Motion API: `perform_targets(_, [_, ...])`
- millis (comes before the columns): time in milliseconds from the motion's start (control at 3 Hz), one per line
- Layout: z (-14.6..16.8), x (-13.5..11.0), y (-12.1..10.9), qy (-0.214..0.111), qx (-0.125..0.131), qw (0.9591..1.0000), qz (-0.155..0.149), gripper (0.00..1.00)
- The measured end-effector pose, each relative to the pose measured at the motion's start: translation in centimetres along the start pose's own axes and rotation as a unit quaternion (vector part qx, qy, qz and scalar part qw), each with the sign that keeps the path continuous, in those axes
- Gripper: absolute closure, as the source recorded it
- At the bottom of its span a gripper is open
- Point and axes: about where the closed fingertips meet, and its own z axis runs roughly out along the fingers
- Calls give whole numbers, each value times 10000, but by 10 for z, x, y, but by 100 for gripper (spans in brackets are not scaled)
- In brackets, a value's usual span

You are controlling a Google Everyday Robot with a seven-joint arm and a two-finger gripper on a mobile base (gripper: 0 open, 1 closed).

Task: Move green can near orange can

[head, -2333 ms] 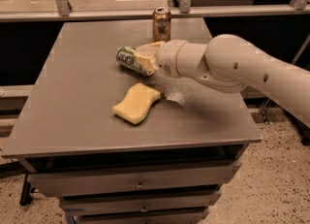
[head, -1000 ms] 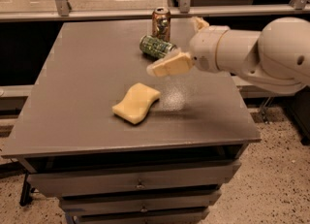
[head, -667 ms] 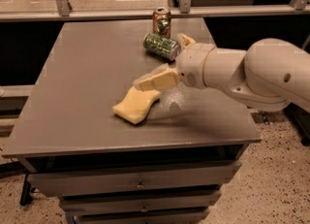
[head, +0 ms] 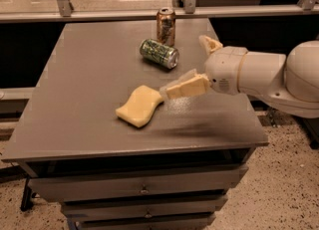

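The green can [head: 159,53] lies on its side on the grey table [head: 84,89], just in front of the orange can [head: 166,26], which stands upright near the table's far edge. A small gap separates the two cans. My gripper [head: 195,64] is open and empty, to the right of the green can and above the table's right part. One finger [head: 183,86] reaches toward the middle of the table; the other finger [head: 209,44] points toward the far edge.
A yellow sponge [head: 140,105] lies on the table in front of the cans, just left of the nearer finger. The table has drawers [head: 143,189] below its front edge. A railing [head: 124,12] runs behind the table.
The green can was held on its side at mid-table, was carried back toward the orange can and let go there. My gripper has opened and drawn back to the right.
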Motion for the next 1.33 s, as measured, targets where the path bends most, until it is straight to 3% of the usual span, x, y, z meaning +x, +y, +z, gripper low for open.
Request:
perform_targets(333, [-61, 11, -30, 156, 178, 9996, -164, 0])
perform_targets(667, [-61, 10, -29, 156, 177, 9996, -164, 0])
perform_targets(1333, [-28, 11, -13, -3, 21, 10000, -3, 0])
